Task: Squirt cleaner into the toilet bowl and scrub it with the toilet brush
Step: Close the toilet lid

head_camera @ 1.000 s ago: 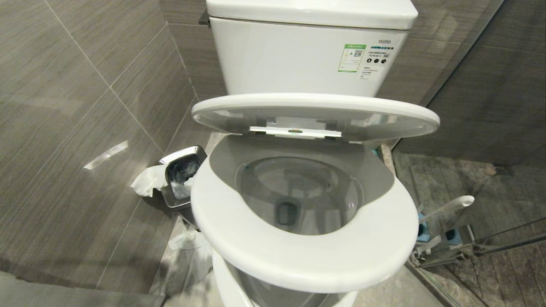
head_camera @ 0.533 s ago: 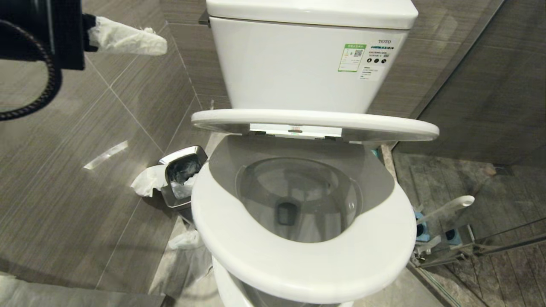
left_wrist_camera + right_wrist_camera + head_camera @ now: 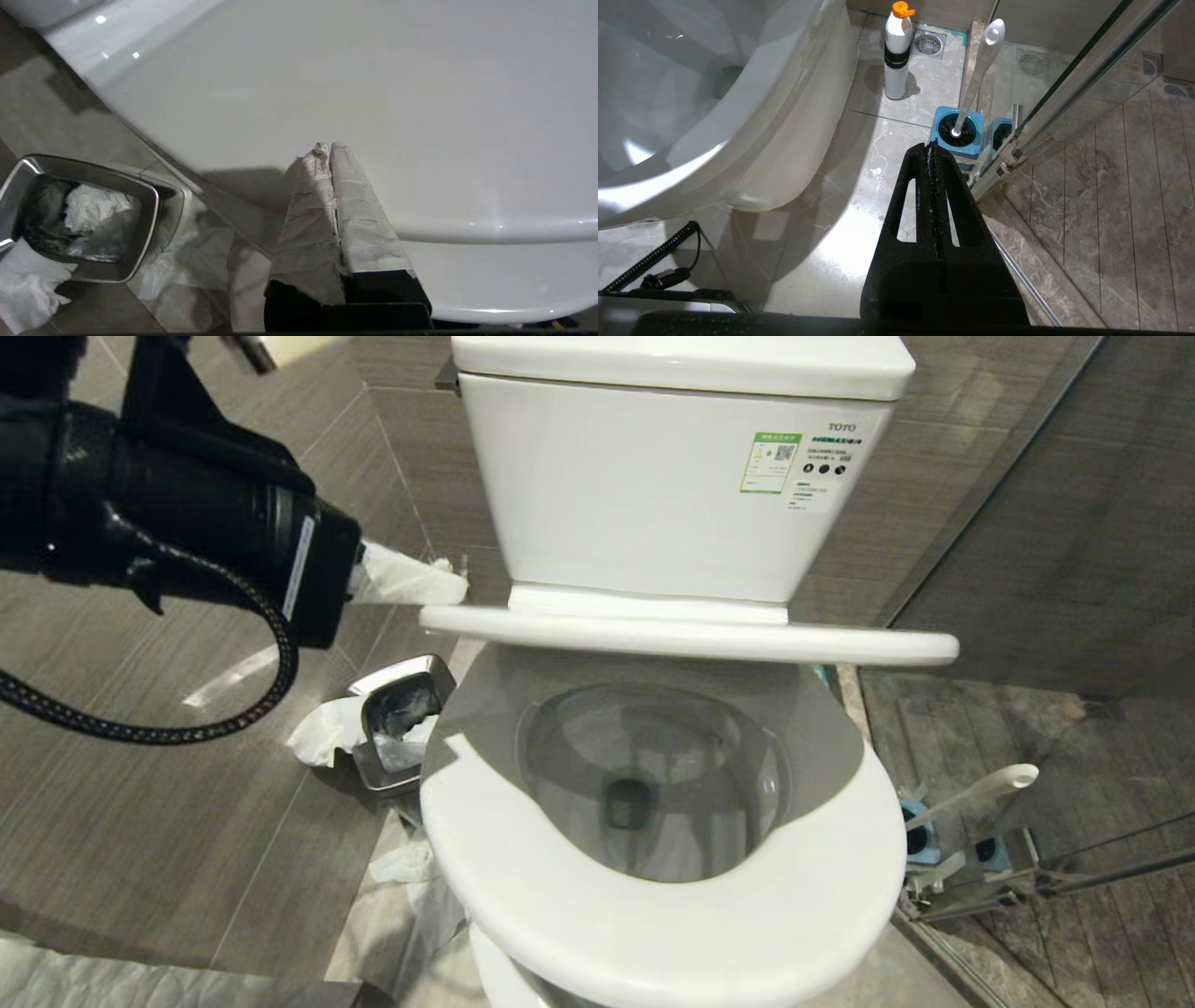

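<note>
**Toilet with lid half lowered, left arm at its edge**

Head view: toilet bowl (image 3: 653,775) fills the middle, seat down, lid (image 3: 691,635) standing level above the back of the seat. The left gripper (image 3: 439,581), fingers wrapped in white cloth and pressed together, sits just beside the lid's left end. A steel bin (image 3: 400,719) stuffed with paper stands on the floor left of the bowl. The brush (image 3: 980,791) handle rises at the right.

Left wrist view: wrapped fingers (image 3: 345,205) lie closed, empty, close over the white lid; the bin (image 3: 84,219) lies below.

Right wrist view: right gripper (image 3: 933,154), jaws pressed together and empty, hangs over the floor. The brush (image 3: 980,70) stands in its blue holder (image 3: 959,135); the cleaner bottle (image 3: 896,51) stands upright beside the bowl's base.
</note>
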Controlling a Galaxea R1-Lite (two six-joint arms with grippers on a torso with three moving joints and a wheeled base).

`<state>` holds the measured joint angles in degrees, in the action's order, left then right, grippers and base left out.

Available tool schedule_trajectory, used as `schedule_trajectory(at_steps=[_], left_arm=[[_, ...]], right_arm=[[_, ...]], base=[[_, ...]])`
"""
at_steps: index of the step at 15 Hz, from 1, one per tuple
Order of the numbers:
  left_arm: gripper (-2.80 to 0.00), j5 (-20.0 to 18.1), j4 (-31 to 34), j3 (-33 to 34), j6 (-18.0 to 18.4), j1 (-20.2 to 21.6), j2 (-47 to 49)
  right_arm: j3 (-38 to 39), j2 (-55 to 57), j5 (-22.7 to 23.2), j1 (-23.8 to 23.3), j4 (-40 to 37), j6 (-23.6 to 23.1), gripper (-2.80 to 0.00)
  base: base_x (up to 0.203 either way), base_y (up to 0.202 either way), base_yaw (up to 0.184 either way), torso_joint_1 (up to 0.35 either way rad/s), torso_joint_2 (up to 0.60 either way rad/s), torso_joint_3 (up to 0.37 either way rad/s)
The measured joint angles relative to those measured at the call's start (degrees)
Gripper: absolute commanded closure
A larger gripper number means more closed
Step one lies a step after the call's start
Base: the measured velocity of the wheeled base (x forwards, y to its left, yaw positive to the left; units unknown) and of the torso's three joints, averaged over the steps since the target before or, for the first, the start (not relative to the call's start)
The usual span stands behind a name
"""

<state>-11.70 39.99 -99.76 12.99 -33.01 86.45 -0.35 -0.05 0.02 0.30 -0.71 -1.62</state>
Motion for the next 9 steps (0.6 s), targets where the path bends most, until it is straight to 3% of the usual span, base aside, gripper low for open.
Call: schedule_trajectory(at_steps=[9], left_arm=[[0.0,0.29,0.74,4.92,1.03,-3.23,10.85]], right_arm=[[0.0,0.0,-0.02,0.02,0.0,0.01,0.0]], base=[[0.0,0.0,0.0,0.0,0.0,0.0]])
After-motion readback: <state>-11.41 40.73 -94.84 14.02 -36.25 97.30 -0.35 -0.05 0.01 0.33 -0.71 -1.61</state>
